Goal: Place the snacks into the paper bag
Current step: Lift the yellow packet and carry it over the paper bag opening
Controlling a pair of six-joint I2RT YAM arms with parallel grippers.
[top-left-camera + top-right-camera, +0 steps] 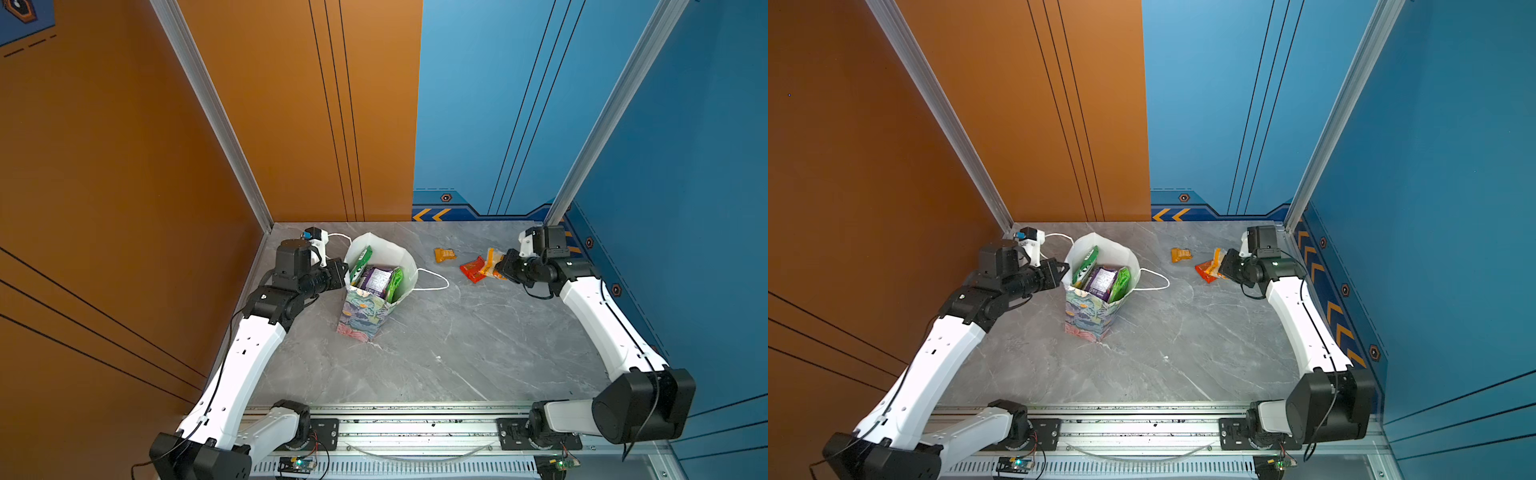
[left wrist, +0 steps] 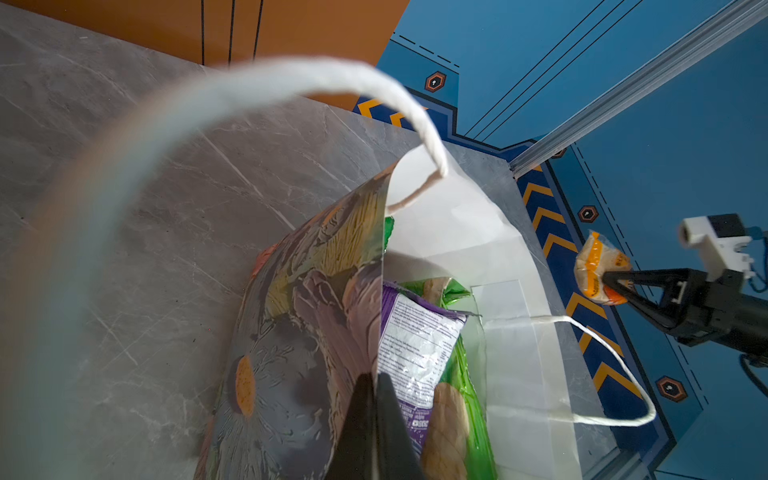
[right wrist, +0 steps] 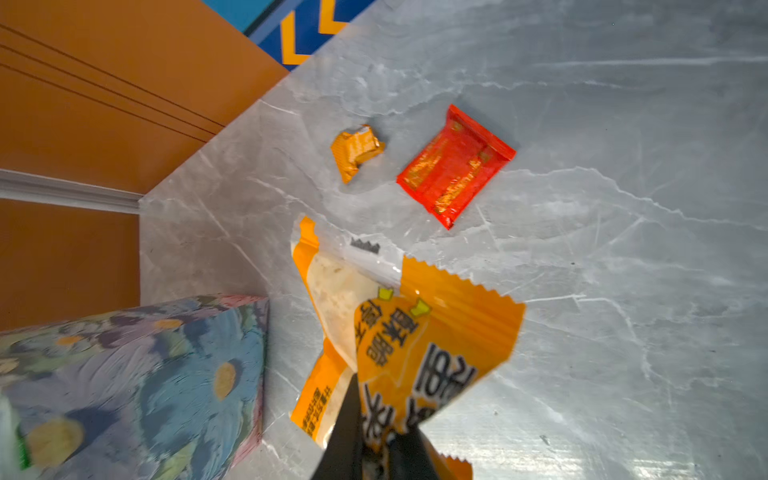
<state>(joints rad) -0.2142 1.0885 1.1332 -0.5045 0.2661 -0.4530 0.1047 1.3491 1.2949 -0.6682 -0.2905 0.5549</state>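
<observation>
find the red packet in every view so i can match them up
Top view: red packet flat on the table, right of the paper bag.
Top view: again right of the bag.
Left wrist: not in it.
Right wrist: on the table beside the small orange packet, at.
Shared landmark: the floral paper bag, in all four views.
</observation>
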